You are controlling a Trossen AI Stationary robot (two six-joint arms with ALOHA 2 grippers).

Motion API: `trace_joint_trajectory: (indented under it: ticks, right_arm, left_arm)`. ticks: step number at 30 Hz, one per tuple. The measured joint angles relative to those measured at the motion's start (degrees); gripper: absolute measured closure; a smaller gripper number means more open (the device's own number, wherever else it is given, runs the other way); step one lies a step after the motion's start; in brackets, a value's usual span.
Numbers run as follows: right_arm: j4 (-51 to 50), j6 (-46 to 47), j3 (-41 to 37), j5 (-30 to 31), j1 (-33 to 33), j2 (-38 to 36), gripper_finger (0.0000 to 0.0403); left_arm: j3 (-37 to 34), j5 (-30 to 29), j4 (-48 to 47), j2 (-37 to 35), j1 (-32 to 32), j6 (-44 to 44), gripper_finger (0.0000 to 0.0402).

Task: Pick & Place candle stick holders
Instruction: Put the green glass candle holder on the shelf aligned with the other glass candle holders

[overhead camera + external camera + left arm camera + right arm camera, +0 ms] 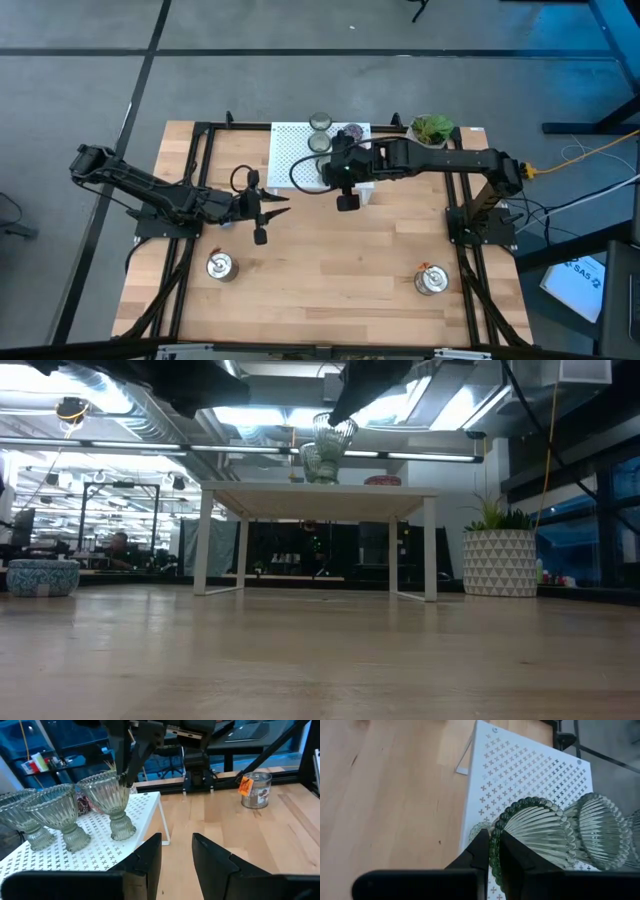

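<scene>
— Glass is what the right jaws (492, 851) are pinching: the beaded rim of one ribbed, olive-clear cup (537, 836), one finger inside the bowl and one outside. Where is that cup sitting?

— Over the white rack (296, 152) at the back of the bench (330, 260). In the left wrist view the held cup (111, 802) is hanging upright with its foot at the rack's top near the front edge; whether it is touching or just above, I cannot tell. Two more ribbed glass cups (59, 815) are standing beside it on the rack.

— And the others?

— From above, a dark purple cup (353, 131) is showing at the rack's far right corner, partly behind the right arm. Two shiny silver cups are resting on the bare wood near the front: one on the left (220, 266), one on the right (431, 281). At bench height, a blue patterned cup (42, 576) is sitting at the far left.

— What is the left arm doing?

— Its jaws (262, 212) are hovering over the wood in front of the rack's left end, parted a little and gripping nothing. A white pot with a green plant (432, 129) is standing at the back, right of the rack.
</scene>
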Motion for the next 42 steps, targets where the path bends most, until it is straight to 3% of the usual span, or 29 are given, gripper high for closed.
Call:
trace_joint_trajectory:
  ticks: [29, 42]
  right_arm:
    - [2.18, -11.11, 0.00, 1.09, 2.05, 2.03, 0.0376]
    - [1.30, -11.21, 0.00, 2.81, 2.03, 1.79, 0.0376]
  left_arm:
    - [0.00, -0.03, -0.24, 0.04, 0.00, 0.02, 0.0297]
    - [0.00, -0.01, -0.59, 0.04, 0.00, 0.02, 0.0297]
